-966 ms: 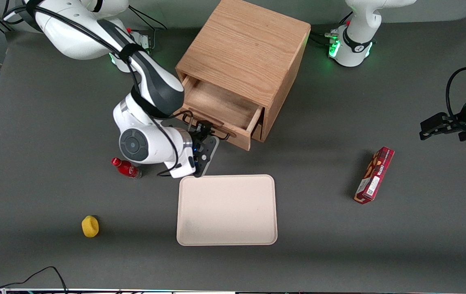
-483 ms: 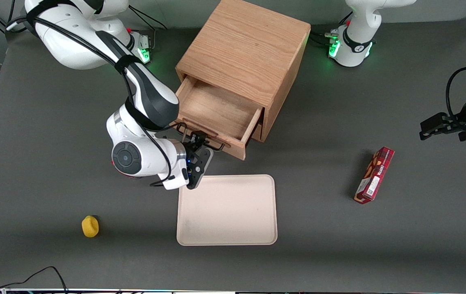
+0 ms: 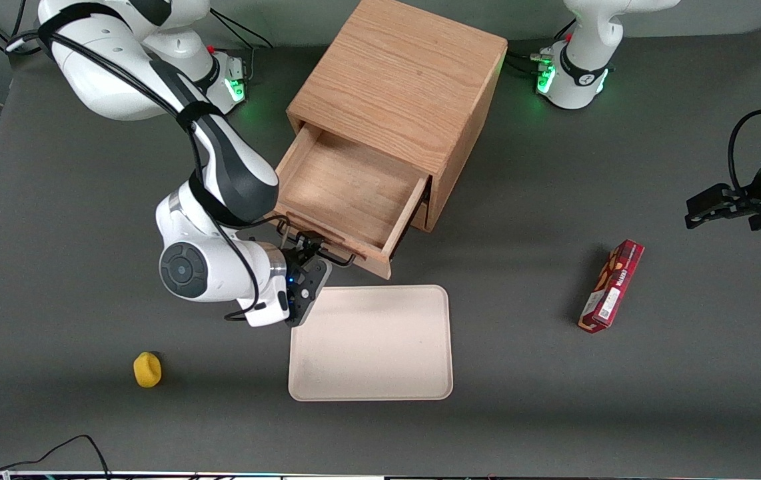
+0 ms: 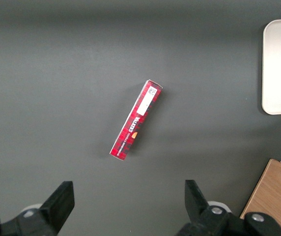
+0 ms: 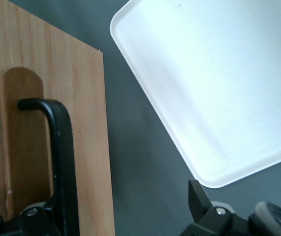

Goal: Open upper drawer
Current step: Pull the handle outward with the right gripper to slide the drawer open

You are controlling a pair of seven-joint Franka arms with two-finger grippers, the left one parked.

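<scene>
The light oak cabinet stands at the table's middle. Its upper drawer is pulled well out and its shallow wooden box looks empty. The long black wire handle runs along the oak front. My right gripper is at the handle, in front of the drawer and high above the tray's edge. In the right wrist view the handle lies on the drawer front right beside one finger, and the other finger stands well apart, so the gripper is open, not clamped. The lower drawer is mostly hidden.
A cream tray lies in front of the drawer, nearer the camera; it also shows in the right wrist view. A yellow object lies toward the working arm's end. A red box lies toward the parked arm's end.
The upper drawer has slid farther out toward the camera, and my gripper has moved with its handle the same way. My arm now hides the red bottle.
</scene>
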